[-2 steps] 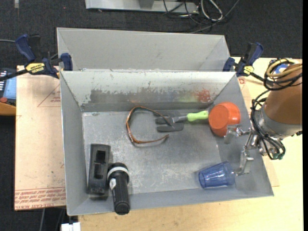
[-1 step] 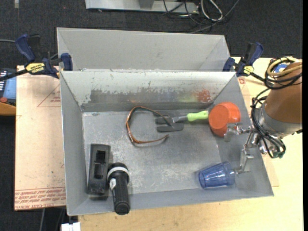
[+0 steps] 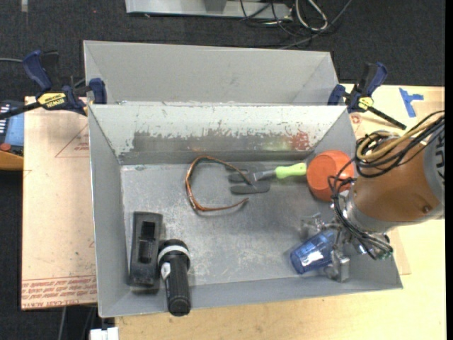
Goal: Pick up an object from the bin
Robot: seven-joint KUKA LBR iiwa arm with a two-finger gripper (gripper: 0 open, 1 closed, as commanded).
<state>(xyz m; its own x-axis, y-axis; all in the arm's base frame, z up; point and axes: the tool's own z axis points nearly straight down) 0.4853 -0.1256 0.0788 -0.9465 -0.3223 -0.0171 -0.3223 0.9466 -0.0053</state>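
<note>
The main risk, as I judge it, is a poor hold on the small blue boxy plastic thing with a pale face (image 3: 309,256). The front wall of the grey metal bin (image 3: 212,129) runs just beside the blue thing, so the claw (image 3: 328,250) could scrape that wall or nudge the thing aside rather than take it cleanly. The round orange plastic cup (image 3: 328,174) is behind the blue thing, close under the arm's wrist, and might get knocked. The grey tool with a lime-green handle (image 3: 265,177) lies farther behind and left of the blue thing, well apart from it. The claw sits over the blue thing's right side and seems to touch it. I cannot tell how far open it is, or whether it has hold of the thing.
</note>
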